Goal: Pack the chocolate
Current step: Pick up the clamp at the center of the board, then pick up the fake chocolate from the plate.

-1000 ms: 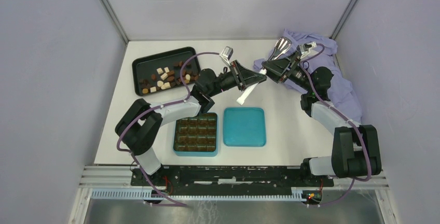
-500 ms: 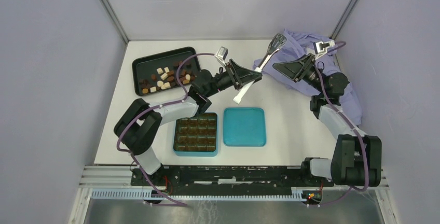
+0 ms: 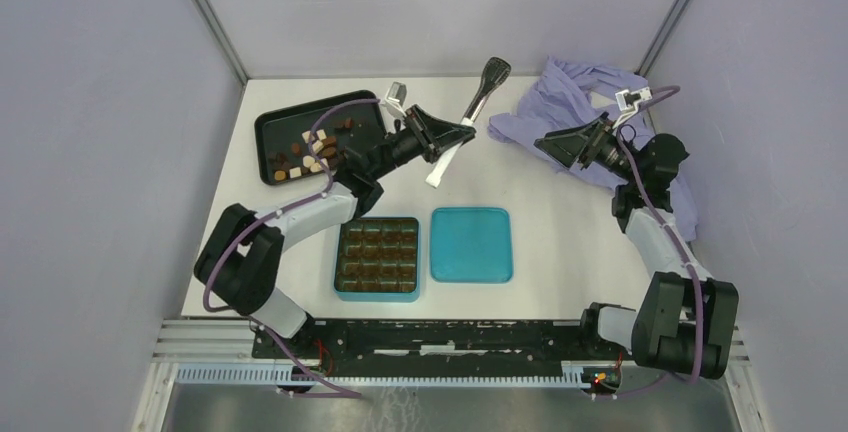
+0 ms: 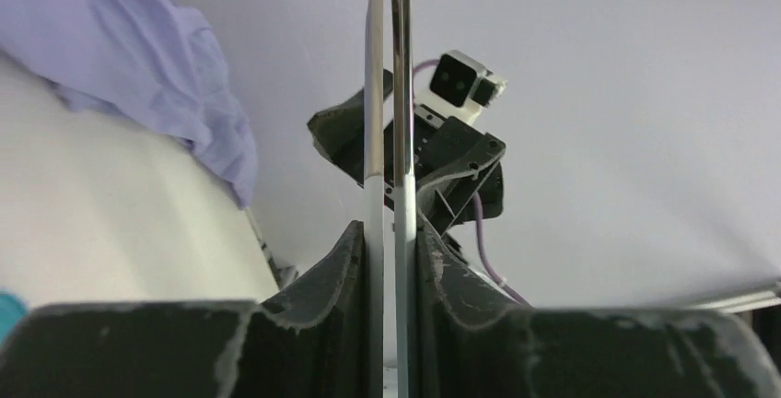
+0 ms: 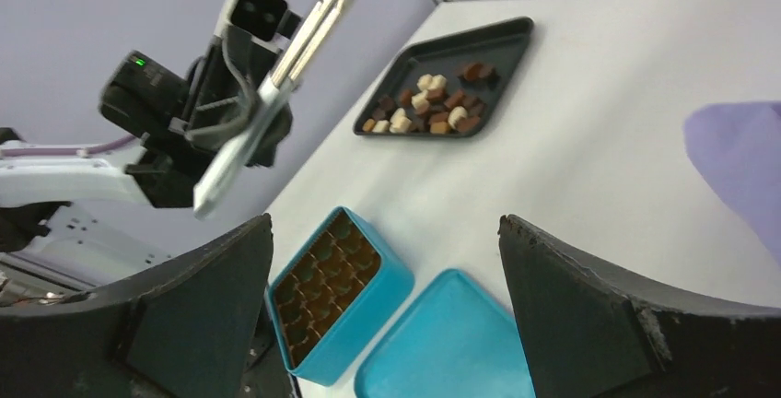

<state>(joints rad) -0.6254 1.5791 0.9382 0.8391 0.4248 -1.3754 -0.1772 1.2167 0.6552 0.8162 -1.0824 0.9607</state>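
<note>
The chocolate [image 3: 312, 149], small dark, tan and cream pieces, lies in a black tray [image 3: 276, 122] at the back left; the right wrist view shows the chocolate [image 5: 426, 108] too. My left gripper [image 3: 460, 135] hovers beside that tray, shut on a pair of metal tongs [image 3: 478, 95] with a white handle. In the left wrist view the two blades of the tongs [image 4: 388, 94] stand pressed together between the left gripper [image 4: 389, 264] jaws. My right gripper [image 3: 552, 148] hangs open and empty over the table's right part, well apart from the tongs [image 5: 276, 80].
A teal box [image 3: 340, 292] with a brown grid insert sits near the front, its teal lid [image 3: 471, 244] right beside it. Both show below the right gripper [image 5: 385, 223]: box [image 5: 368, 310], lid [image 5: 456, 343]. A purple cloth [image 3: 585, 102] is bunched at the back right.
The right gripper has drawn back to the right, away from the tongs. The left arm has swung left toward the tray with the tongs in its grip.
</note>
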